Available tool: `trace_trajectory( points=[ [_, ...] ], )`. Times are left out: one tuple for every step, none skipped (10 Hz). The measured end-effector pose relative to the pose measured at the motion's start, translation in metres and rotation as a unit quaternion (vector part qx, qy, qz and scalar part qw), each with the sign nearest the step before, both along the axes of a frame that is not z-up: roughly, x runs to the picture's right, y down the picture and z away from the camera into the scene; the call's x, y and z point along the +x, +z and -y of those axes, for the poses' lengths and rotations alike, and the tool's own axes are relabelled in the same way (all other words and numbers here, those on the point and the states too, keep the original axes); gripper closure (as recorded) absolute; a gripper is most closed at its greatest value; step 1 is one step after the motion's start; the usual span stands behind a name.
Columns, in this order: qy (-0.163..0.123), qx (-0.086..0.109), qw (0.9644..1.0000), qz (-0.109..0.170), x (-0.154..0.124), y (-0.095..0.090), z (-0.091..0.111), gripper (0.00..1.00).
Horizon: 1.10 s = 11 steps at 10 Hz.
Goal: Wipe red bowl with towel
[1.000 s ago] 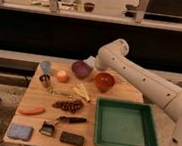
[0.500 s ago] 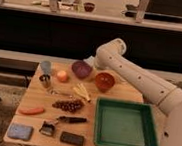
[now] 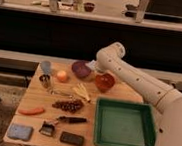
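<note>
The red bowl (image 3: 104,82), small and glossy orange-red, sits on the wooden table (image 3: 35,98) at the back, right of the darker purple bowl (image 3: 80,68). My white arm reaches in from the right and bends down behind the red bowl. The gripper (image 3: 95,67) is at its end, between the two bowls, just behind the red bowl's left rim and mostly hidden by the wrist. A small whitish patch beside it looks like the towel (image 3: 91,64), right at the gripper.
A green tray (image 3: 150,130) fills the front right. A blue cup (image 3: 46,66), an orange (image 3: 62,76), a metal cup (image 3: 45,80), bananas (image 3: 82,91), grapes (image 3: 69,105), a carrot (image 3: 31,111), a blue pad (image 3: 20,131), a brush (image 3: 49,128) and a black device (image 3: 72,138) lie on the left half.
The arm's wrist has shifted slightly by the bowls. The things on the table have stayed where they were.
</note>
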<state>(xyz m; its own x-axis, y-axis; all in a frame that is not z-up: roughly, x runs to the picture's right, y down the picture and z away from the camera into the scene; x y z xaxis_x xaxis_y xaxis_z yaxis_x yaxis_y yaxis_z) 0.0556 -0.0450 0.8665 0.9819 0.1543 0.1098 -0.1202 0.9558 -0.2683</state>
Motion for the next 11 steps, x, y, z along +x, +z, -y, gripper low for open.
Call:
trace_trajectory(
  points=[
    [-0.002, -0.002, 1.0, 0.0, 0.002, 0.004, -0.002, 1.0],
    [-0.001, -0.004, 1.0, -0.005, 0.009, 0.008, -0.003, 1.0],
    [0.0, -0.004, 0.9999, -0.011, 0.017, 0.01, -0.003, 1.0],
    [0.002, -0.006, 0.9998, -0.02, 0.027, 0.014, -0.003, 1.0],
    [0.009, -0.007, 0.9995, -0.029, 0.038, 0.017, -0.003, 1.0],
    [0.021, -0.009, 0.999, -0.039, 0.052, 0.019, -0.002, 1.0],
    [0.029, -0.012, 0.9983, -0.049, 0.064, 0.022, -0.002, 1.0],
    [0.035, -0.021, 0.9977, -0.054, 0.066, 0.026, -0.004, 1.0],
    [0.037, -0.027, 0.9973, -0.057, 0.064, 0.03, -0.005, 1.0],
    [0.038, -0.034, 0.9968, -0.061, 0.064, 0.034, -0.007, 1.0],
    [0.039, -0.043, 0.9961, -0.066, 0.065, 0.039, -0.01, 1.0]
  ],
)
